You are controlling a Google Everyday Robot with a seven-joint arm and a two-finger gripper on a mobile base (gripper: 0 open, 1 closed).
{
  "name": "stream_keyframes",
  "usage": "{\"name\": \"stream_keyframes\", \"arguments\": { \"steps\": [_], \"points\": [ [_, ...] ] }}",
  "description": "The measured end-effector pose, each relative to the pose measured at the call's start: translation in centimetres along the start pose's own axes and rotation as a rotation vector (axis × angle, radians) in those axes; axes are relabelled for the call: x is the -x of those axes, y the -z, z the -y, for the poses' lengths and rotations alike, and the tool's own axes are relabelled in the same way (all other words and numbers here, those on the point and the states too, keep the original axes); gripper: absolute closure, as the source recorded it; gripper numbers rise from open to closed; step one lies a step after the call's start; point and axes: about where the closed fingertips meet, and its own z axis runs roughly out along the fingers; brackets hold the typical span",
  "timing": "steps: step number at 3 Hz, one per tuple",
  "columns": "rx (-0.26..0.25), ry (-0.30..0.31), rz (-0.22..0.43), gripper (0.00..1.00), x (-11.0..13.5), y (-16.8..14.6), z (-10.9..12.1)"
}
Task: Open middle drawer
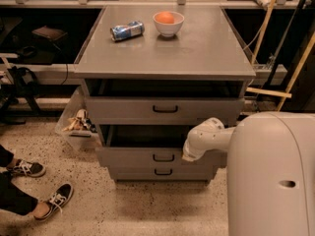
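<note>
The grey cabinet has three drawers with black bar handles. The middle drawer is pulled partly out, with a dark gap above its front panel, and its handle is at centre. My gripper is at the end of the white arm. It sits at the top edge of the middle drawer's front, right of the handle. The top drawer is above and the bottom drawer is below.
On the cabinet top lie a blue can on its side and a white bowl holding an orange fruit. A clear bin stands left of the cabinet. A person's shoes are at the lower left. My white body fills the lower right.
</note>
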Motion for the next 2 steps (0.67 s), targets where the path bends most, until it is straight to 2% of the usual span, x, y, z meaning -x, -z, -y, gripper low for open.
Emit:
{"name": "stream_keyframes", "arguments": {
  "steps": [2],
  "points": [
    [0.002, -0.002, 0.0, 1.0, -0.2, 0.3, -0.67]
  ]
}}
